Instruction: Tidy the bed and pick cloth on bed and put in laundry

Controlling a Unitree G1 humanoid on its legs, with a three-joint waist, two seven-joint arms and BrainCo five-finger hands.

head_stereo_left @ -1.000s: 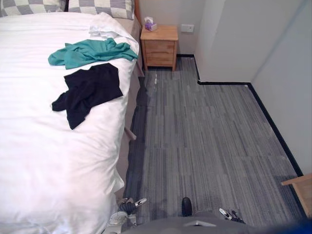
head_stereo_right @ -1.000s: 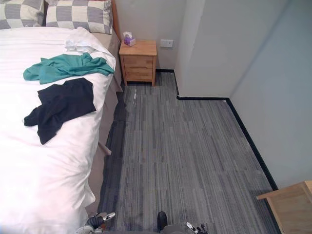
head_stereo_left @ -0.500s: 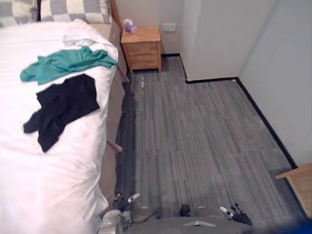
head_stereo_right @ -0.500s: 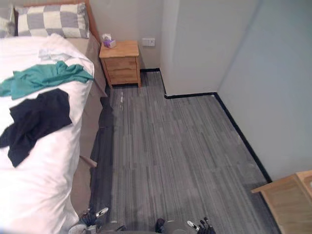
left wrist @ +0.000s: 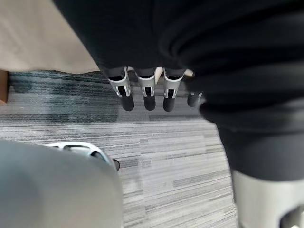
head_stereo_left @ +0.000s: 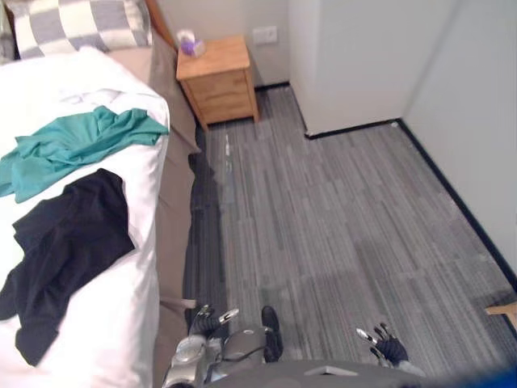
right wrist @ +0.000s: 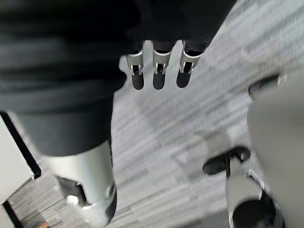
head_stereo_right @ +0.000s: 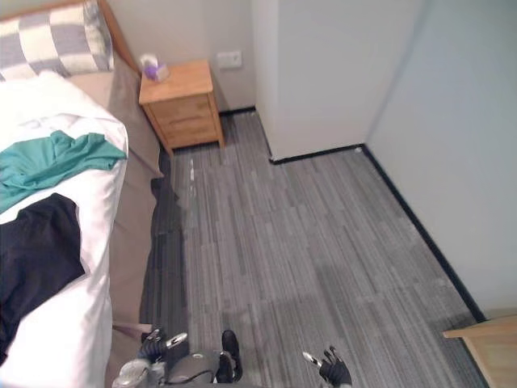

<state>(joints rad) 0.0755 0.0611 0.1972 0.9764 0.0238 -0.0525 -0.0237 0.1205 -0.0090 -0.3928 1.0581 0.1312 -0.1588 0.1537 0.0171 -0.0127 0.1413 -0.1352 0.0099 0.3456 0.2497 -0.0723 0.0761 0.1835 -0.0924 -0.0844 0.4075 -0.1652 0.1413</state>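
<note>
A black cloth (head_stereo_left: pixel 60 246) lies crumpled on the white bed (head_stereo_left: pixel 97 339), near its right edge. A teal cloth (head_stereo_left: pixel 69 145) lies spread just beyond it, toward the checked pillow (head_stereo_left: pixel 77 24). Both cloths sit to my left, well away from my hands. My left hand (head_stereo_left: pixel 208 321) hangs low beside the bed's edge, its fingers (left wrist: pixel 145 92) straight and holding nothing. My right hand (head_stereo_left: pixel 380 343) hangs over the grey carpet, its fingers (right wrist: pixel 159 71) also straight and bare.
A wooden nightstand (head_stereo_left: pixel 216 77) with a small purple-and-white box (head_stereo_left: pixel 189 42) stands at the head of the bed against the wall. A white wall corner (head_stereo_left: pixel 347 73) juts into the room. A wooden furniture corner (head_stereo_right: pixel 485 347) shows at the right. Grey carpet (head_stereo_left: pixel 347 218) spreads ahead.
The whole picture has shifted left and tilted, so the camera has turned right. The cloths lie as before on the bed. Both hands still hang low.
</note>
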